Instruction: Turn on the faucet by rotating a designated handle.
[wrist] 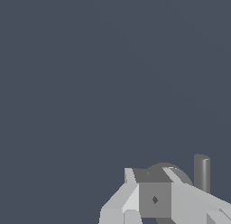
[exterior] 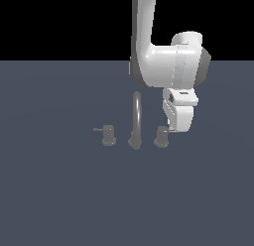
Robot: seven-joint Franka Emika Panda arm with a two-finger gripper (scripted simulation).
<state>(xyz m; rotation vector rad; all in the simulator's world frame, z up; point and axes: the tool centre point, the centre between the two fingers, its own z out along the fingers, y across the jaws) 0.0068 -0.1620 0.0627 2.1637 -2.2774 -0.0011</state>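
The faucet's tall arched spout [exterior: 136, 118] stands mid-floor between two stubby grey knobs. The left knob [exterior: 108, 137] has a dark lever pointing to the exterior view's left. The handle [exterior: 161, 137] is the right knob; its lever runs rightward under my gripper [exterior: 170, 129], which comes down on it from above and hides most of the rod. In the wrist view my gripper [wrist: 151, 175] has one finger [wrist: 131, 191] on each side of a grey block [wrist: 154, 199], with the knob's round top [wrist: 164, 168] behind. A grey upright cylinder [wrist: 201, 172] stands beside them.
The flat dark blue-grey floor [exterior: 59, 200] spreads around the faucet. My white arm [exterior: 163, 66] hangs over the faucet's right side.
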